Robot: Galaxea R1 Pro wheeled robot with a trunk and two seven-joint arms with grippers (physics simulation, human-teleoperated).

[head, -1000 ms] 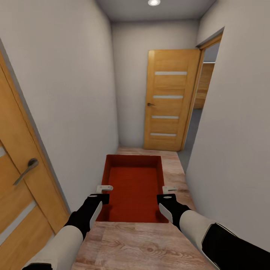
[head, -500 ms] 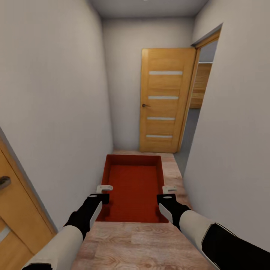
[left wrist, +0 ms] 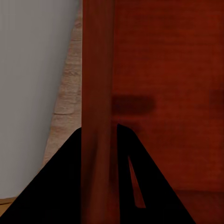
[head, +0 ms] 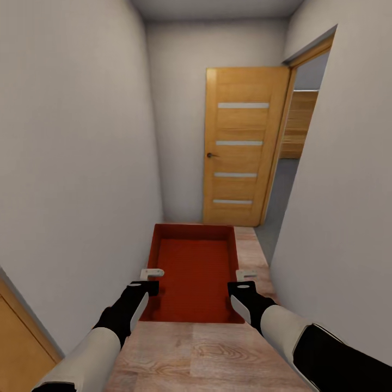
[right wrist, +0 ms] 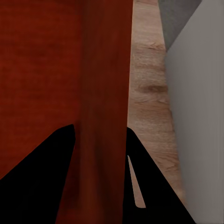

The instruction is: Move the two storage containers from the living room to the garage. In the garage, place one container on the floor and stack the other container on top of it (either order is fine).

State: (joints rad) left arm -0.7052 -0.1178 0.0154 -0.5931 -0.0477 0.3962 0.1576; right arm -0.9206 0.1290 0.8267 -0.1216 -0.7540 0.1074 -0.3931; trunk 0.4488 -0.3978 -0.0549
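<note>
White walls hem in a narrow hallway with a wood plank floor point(head: 218, 354). Ahead stands an open wooden door point(head: 242, 147), grey floor showing beyond it. I carry one orange-red container point(head: 193, 272) out in front of me, held above the planks. My left gripper point(head: 147, 279) is clamped on its left wall, a finger on each side; my right gripper point(head: 243, 279) pinches its right wall likewise.

Container point(head: 193, 267) ahead between left claw point(head: 152, 272) and right claw point(head: 246, 275); open door point(head: 242, 144) beyond, doorway right
</note>
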